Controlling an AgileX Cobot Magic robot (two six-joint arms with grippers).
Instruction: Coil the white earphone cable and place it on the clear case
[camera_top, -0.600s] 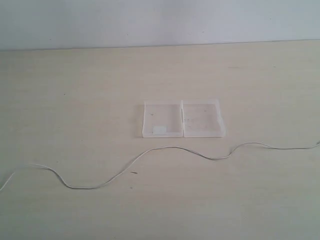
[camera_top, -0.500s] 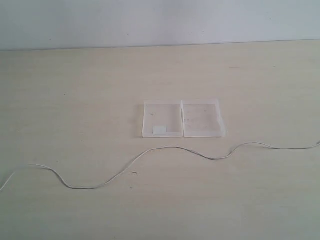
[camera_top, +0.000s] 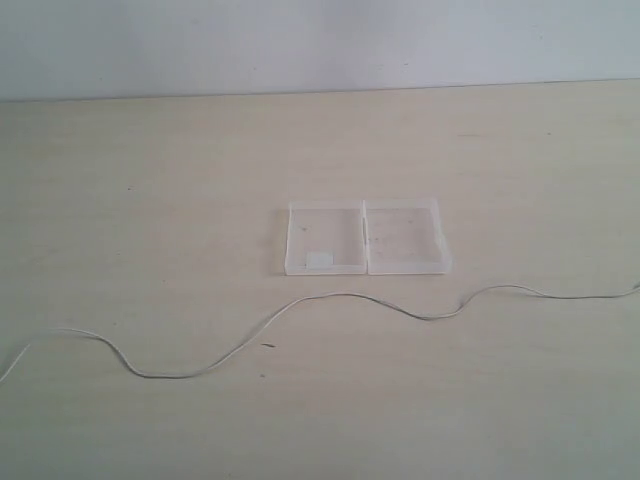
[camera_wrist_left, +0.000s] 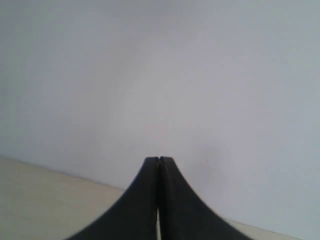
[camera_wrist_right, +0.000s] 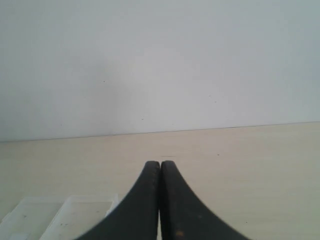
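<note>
Both the left pincer (camera_wrist_left: 159, 162) and right pincer (camera_wrist_right: 160, 165) are clenched empty, so the white earphone cable (camera_top: 340, 294) lies uncoiled between the clear case (camera_top: 365, 237) and the table (camera_top: 150, 200) near edge.

The desk (camera_top: 150, 200) is pale beige with faint wood grain, the wall (camera_top: 300, 40) off-white. There's a white earphone cable (camera_top: 340, 294) and a transparent clear case (camera_top: 405, 238) with a white rectangle (camera_top: 319, 259). The left end effector (camera_wrist_left: 159, 165) and right end effector (camera_wrist_right: 160, 167) are black.

Place: plain robot test bench, looks like a lab
Table (camera_top: 150, 200): pale wood-grain top
Wall (camera_top: 300, 40): blank white, behind the table
</note>
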